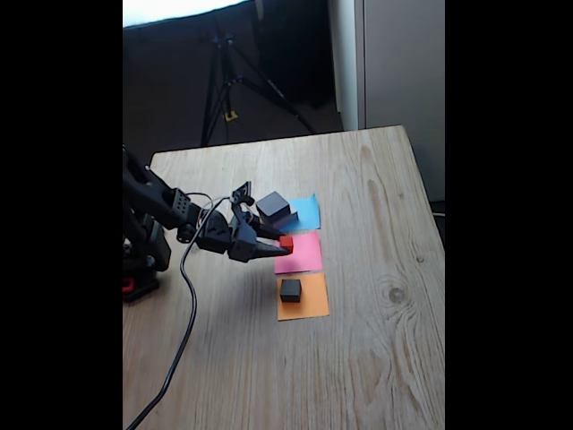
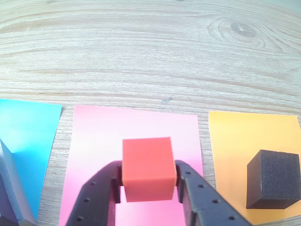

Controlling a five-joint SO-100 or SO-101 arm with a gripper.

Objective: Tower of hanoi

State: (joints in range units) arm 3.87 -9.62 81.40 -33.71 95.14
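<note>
My gripper point(image 2: 148, 181) is shut on the tiny red cube point(image 2: 148, 168), holding it over the pink paper square point(image 2: 99, 155). In the fixed view the red cube point(image 1: 286, 242) sits at the tip of the gripper point(image 1: 282, 244) at the pink square's point(image 1: 304, 255) left edge. The small black cube point(image 1: 290, 289) rests on the orange square point(image 1: 309, 305); it appears at the right of the wrist view as the black cube point(image 2: 273, 179). A larger grey block lies on the blue square point(image 1: 307, 213).
The wooden table point(image 1: 376, 358) extends to the right and front. A black cable point(image 1: 185, 313) runs from the gripper toward the front left. A tripod point(image 1: 228, 81) stands on the floor behind the table.
</note>
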